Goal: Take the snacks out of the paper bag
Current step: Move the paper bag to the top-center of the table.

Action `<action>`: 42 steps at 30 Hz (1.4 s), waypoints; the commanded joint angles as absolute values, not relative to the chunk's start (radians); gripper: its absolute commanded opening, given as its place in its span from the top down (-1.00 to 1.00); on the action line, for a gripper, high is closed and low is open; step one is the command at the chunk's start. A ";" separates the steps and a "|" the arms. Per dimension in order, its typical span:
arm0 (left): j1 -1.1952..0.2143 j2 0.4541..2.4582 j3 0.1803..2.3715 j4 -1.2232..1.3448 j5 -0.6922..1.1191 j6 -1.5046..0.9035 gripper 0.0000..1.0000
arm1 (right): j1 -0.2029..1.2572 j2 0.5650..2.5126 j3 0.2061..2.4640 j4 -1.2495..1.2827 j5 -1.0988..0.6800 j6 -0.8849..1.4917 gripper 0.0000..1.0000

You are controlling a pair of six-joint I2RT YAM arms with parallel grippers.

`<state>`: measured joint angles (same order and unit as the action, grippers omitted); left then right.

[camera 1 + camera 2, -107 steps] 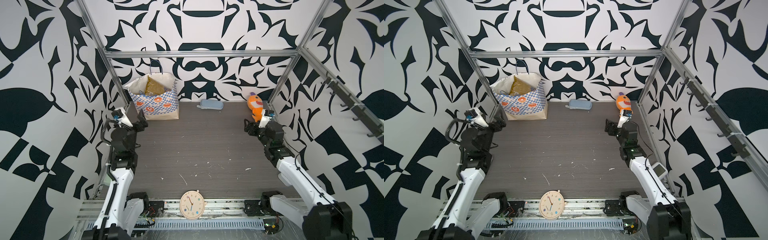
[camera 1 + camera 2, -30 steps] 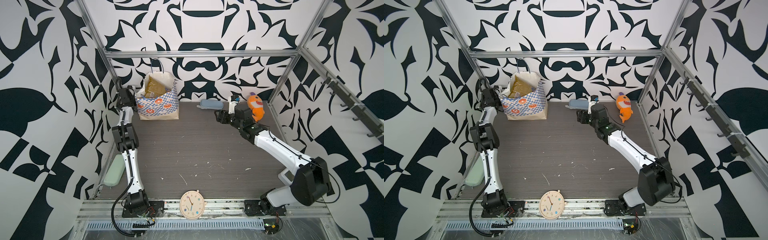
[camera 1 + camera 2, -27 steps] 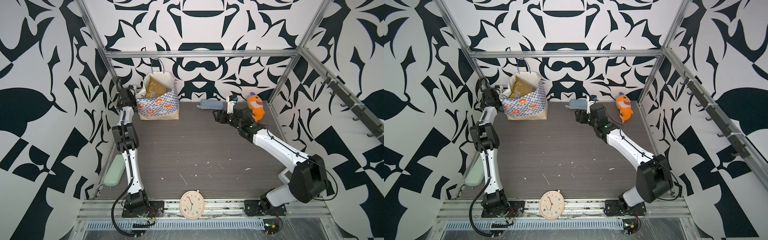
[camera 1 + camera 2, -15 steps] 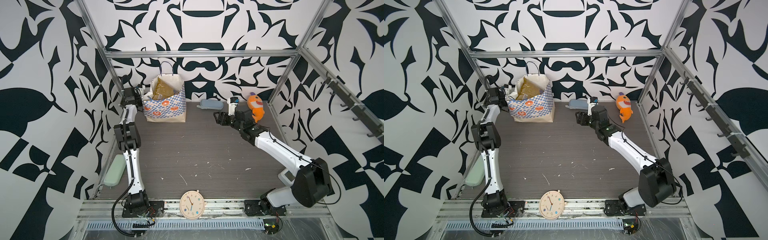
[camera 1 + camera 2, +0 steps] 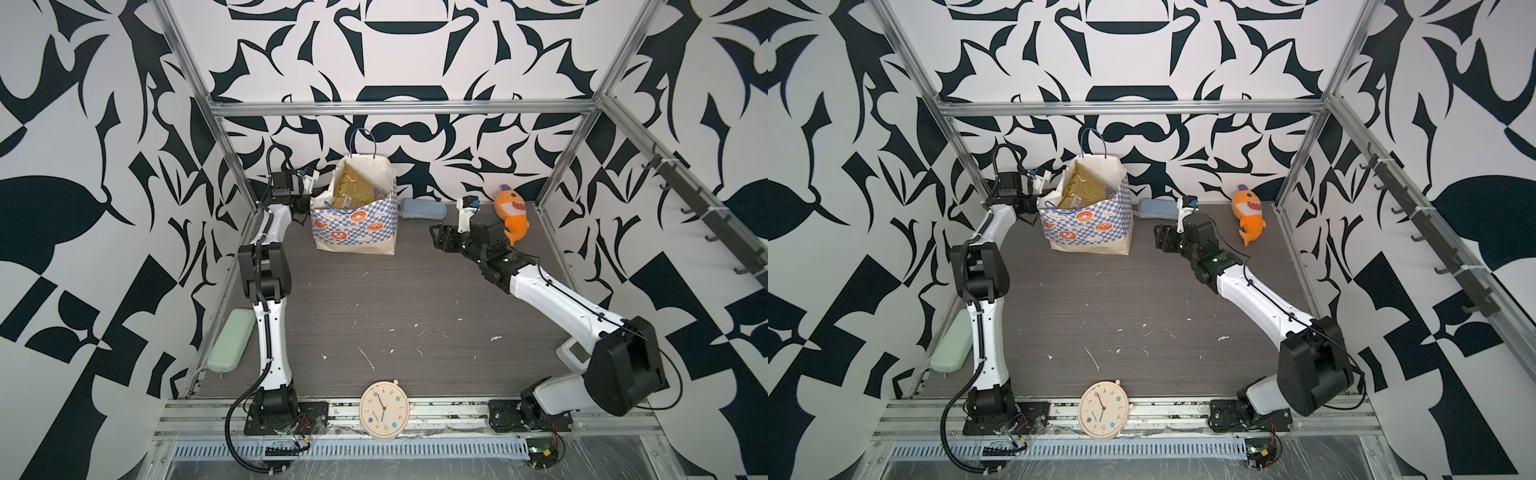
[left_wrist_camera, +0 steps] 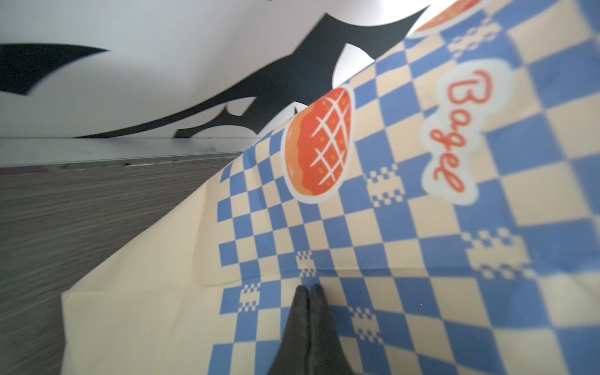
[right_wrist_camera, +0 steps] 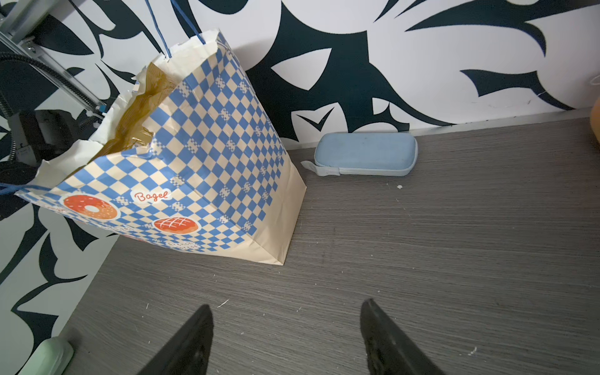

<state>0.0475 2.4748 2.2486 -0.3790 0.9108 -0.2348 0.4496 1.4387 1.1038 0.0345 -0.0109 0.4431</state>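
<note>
The paper bag (image 5: 357,230) stands upright near the back wall, left of centre, in both top views, its mouth torn and open. A large gold snack packet (image 5: 353,189) sticks up inside it; other snacks are hidden. My left gripper (image 5: 306,204) is shut at the bag's left side. In the left wrist view its fingertips (image 6: 307,289) are pressed together against the checked paper (image 6: 406,233), with nothing between them. My right gripper (image 5: 436,239) hangs open low over the floor, right of the bag. The right wrist view shows the bag (image 7: 207,156) ahead of its spread fingers (image 7: 285,308).
A grey-blue pouch (image 5: 422,208) lies against the back wall right of the bag. An orange plush shark (image 5: 511,214) sits in the back right corner. A round clock (image 5: 383,411) rests on the front rail. A green case (image 5: 230,345) lies by the left wall.
The bag has slid to the right along the back wall, with my shut left gripper following at its left side. My right gripper has stayed open and hardly shifted.
</note>
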 commanded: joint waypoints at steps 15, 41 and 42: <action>-0.091 2.355 2.132 -0.381 0.973 -0.175 1.00 | 0.363 1.490 1.149 -0.002 0.066 0.549 -0.49; -0.104 1.877 1.477 -0.035 0.508 -0.427 1.00 | 0.162 1.759 1.343 -0.084 -0.227 0.509 -0.27; -0.096 1.865 1.451 -0.026 0.453 -0.458 1.00 | 0.166 1.785 1.356 -0.080 -0.226 0.507 -0.27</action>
